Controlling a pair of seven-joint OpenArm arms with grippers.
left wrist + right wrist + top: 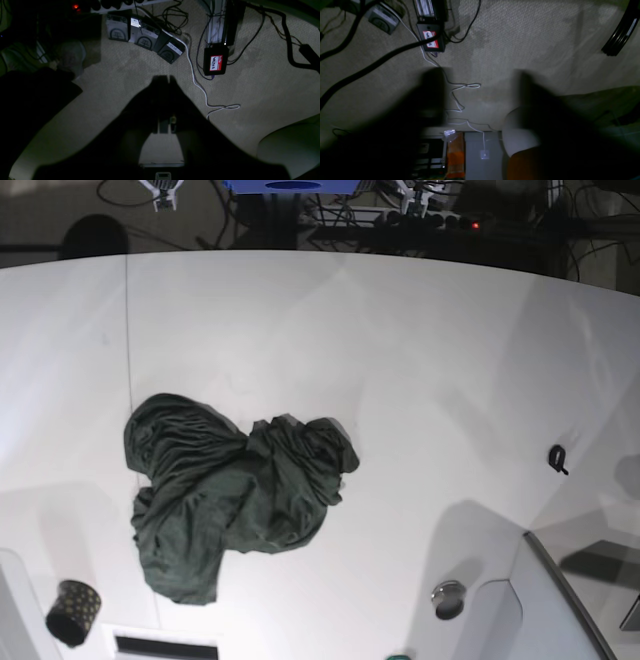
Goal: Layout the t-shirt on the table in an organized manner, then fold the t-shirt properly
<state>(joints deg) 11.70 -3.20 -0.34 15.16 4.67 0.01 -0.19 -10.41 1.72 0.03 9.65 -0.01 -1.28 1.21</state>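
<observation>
1. While both arms stay beyond the table's far edge, the t-shirt [232,495] lies crumpled in a dark green heap on the table [400,360], left of centre and toward the near edge, untouched by either gripper.
2. A small black gold-dotted cup [72,612] stands near the table's lower left corner, apart from the shirt.
3. Seen from its wrist camera, the left gripper [165,78] hangs over beige carpet with its jaws pressed together and nothing between them.
4. The right gripper [480,75] shows as two dark, blurred fingers standing apart over the carpet; it seems to hold nothing, though the picture is dim.
5. Cables and a black labelled box [215,62] lie on the floor.
</observation>
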